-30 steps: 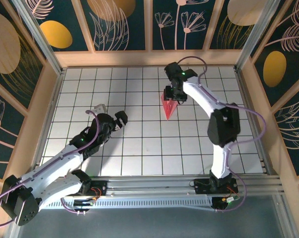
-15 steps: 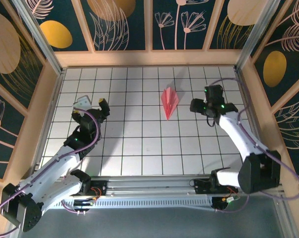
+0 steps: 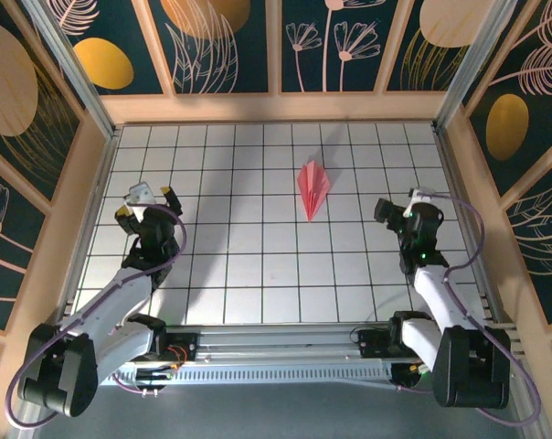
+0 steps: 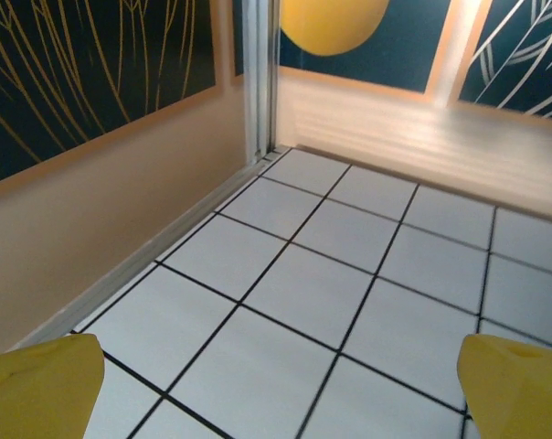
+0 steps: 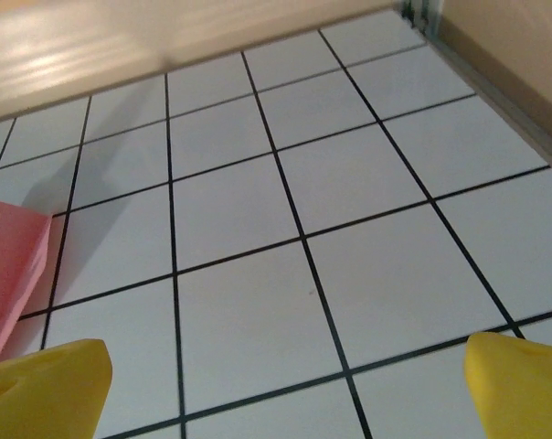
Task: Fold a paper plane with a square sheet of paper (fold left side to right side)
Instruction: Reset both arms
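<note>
Two arms now sit drawn back toward their own sides of the white grid table [image 3: 239, 265]. A second ago the right gripper [image 3: 397, 212] was hovering by the paper plane [image 3: 313, 189]; it has since swung away to about 4 o'clock of it and spread its jaws wide, with nothing between the yellow fingertips [image 5: 47, 384] in the right wrist view. The left gripper [image 3: 148, 203] has likewise retreated to the table's 9 o'clock edge, jaws fully apart and empty. The plane lies alone just past the table's centre toward 12 o'clock, a narrow salmon-pink dart with its nose pointing to 6 o'clock and creases fanning at the tail. Its edge shows at 9 o'clock in the right wrist view. Judging by that, the folding looks finished and the arms seem to be parking. The surface is flat, matte white tiling with dark lines, fenced by a pale wooden rim [image 3: 276, 108] and dark panels [image 3: 203, 46] painted with gold leaves.
</note>
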